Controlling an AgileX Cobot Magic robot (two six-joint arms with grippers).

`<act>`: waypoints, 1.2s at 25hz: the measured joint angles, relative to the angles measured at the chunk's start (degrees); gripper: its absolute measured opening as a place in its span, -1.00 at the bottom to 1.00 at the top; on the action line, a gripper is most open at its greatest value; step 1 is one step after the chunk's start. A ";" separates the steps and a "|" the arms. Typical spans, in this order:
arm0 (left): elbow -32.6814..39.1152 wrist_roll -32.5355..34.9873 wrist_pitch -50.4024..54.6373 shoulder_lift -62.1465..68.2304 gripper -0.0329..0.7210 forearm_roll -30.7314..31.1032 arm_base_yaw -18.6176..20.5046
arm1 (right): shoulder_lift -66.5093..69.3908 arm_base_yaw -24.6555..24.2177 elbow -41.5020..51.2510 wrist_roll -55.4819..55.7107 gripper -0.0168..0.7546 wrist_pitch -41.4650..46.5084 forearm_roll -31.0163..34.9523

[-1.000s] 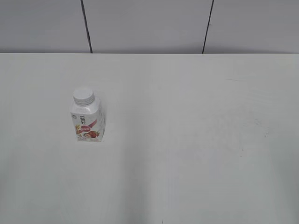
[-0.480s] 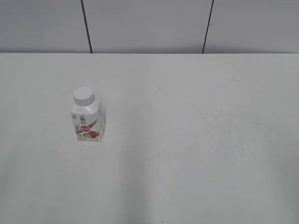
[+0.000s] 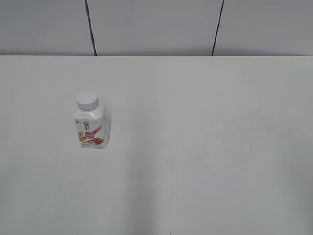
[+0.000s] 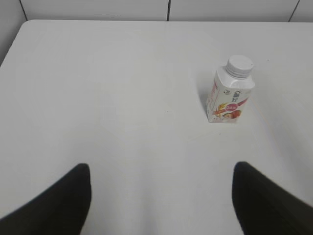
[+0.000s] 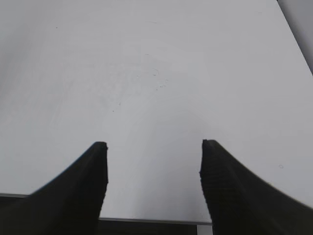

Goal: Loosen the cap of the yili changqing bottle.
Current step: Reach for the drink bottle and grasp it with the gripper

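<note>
The yili changqing bottle [image 3: 91, 127] stands upright, cap [image 3: 87, 100] on; both hands [image 4: 159, 169] [image 5: 152, 144] spread, holding nothing.

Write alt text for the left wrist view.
A small white bottle with a strawberry label stands upright on a white table, its white cap on. The open left gripper shows as two dark fingertips at the bottom edge, well short of the bottle.

Both grippers' fingers [image 4: 58, 200] [image 5: 78, 186] cut off by frame edge; bottle label [image 3: 92, 136] txt too small to read.
</note>
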 joint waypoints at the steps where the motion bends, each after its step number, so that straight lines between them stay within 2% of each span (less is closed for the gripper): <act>1: 0.00 0.00 0.00 0.00 0.52 0.26 0.00 | 0.00 0.00 0.00 0.00 0.29 0.00 0.00; 9: -0.69 0.00 -1.90 0.75 0.52 2.97 0.00 | 0.00 0.00 0.00 0.00 0.29 0.00 0.00; 16: -3.79 0.14 -8.83 11.49 0.52 0.63 0.00 | 0.00 0.00 0.00 0.00 0.29 0.00 0.00; 30: -3.99 4.09 -40.88 37.48 0.52 -1.74 0.00 | 0.00 0.00 0.00 0.00 0.29 0.00 0.00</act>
